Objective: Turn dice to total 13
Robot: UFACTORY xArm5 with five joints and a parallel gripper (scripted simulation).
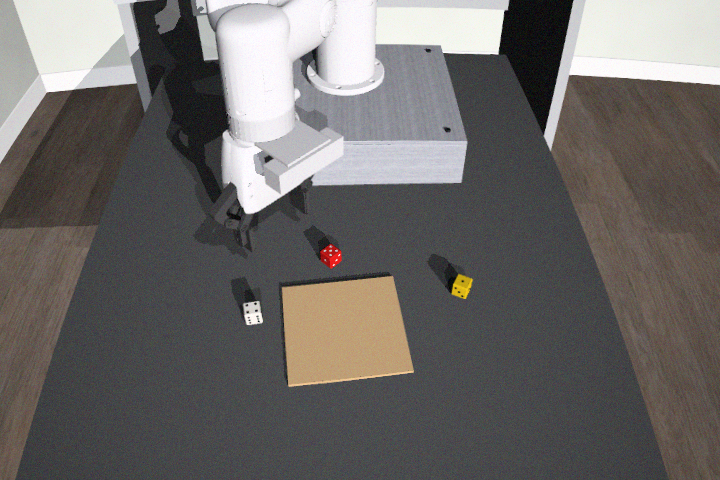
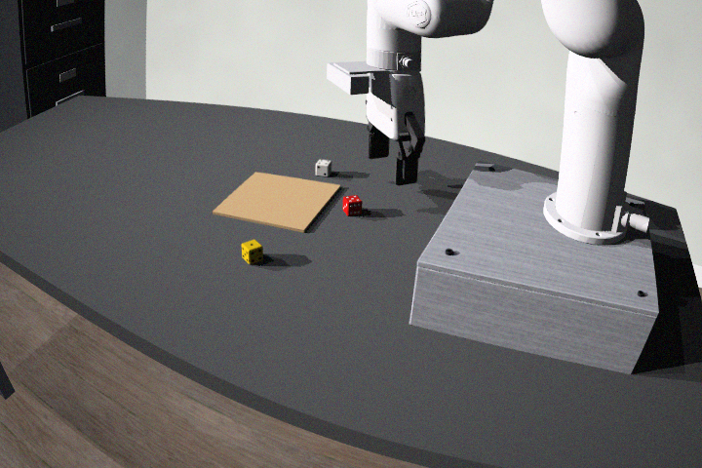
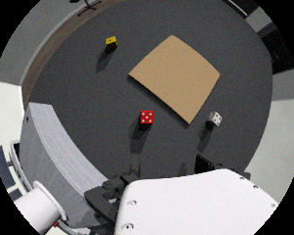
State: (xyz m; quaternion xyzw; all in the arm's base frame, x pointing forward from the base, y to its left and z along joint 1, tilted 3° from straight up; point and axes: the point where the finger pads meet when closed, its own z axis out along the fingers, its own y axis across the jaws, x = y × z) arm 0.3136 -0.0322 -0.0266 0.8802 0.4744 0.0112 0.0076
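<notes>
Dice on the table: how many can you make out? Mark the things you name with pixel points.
3: red die [image 1: 331,255] [image 2: 352,206] [image 3: 147,117], white die [image 1: 252,313] [image 2: 323,168] [image 3: 215,118] and yellow die [image 1: 461,286] [image 2: 252,252] [image 3: 111,42], each beside the mat [image 1: 346,331] [image 2: 277,201] [image 3: 175,78]. The arm could hide others.

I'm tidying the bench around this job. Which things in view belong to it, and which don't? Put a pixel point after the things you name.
Part of the job:
- red die [image 1: 331,256] [image 2: 352,206] [image 3: 147,117]
- white die [image 1: 252,313] [image 2: 323,168] [image 3: 215,118]
- yellow die [image 1: 461,286] [image 2: 252,252] [image 3: 111,43]
- tan mat [image 1: 344,331] [image 2: 280,201] [image 3: 176,75]
- gripper [image 1: 276,229] [image 2: 392,170] [image 3: 169,165]

Not part of it:
- dark drawer unit [image 2: 64,49]
- no loose objects seen on the table
</notes>
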